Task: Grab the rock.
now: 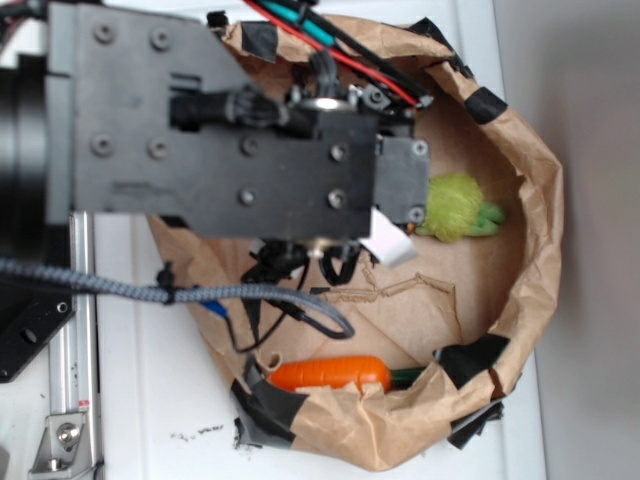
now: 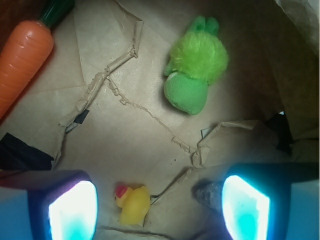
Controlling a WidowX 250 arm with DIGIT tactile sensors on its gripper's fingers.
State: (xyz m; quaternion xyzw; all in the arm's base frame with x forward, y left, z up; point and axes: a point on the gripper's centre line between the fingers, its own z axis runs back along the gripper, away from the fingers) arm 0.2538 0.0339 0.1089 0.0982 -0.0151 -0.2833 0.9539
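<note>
While the gripper (image 2: 159, 207) hangs wide-jawed over creased brown paper (image 2: 145, 135), a rough grey-brown rock (image 2: 209, 194) lies partly hidden behind its right finger (image 2: 245, 207).

A brown paper bin (image 1: 540, 200) with black tape (image 1: 485, 105) on its rim is set on a white desk (image 1: 150, 400). Inside, an orange carrot (image 2: 22, 55), a fuzzy green plush toy (image 2: 195, 70) and a yellow duck (image 2: 134, 204) are seen, well apart.
</note>
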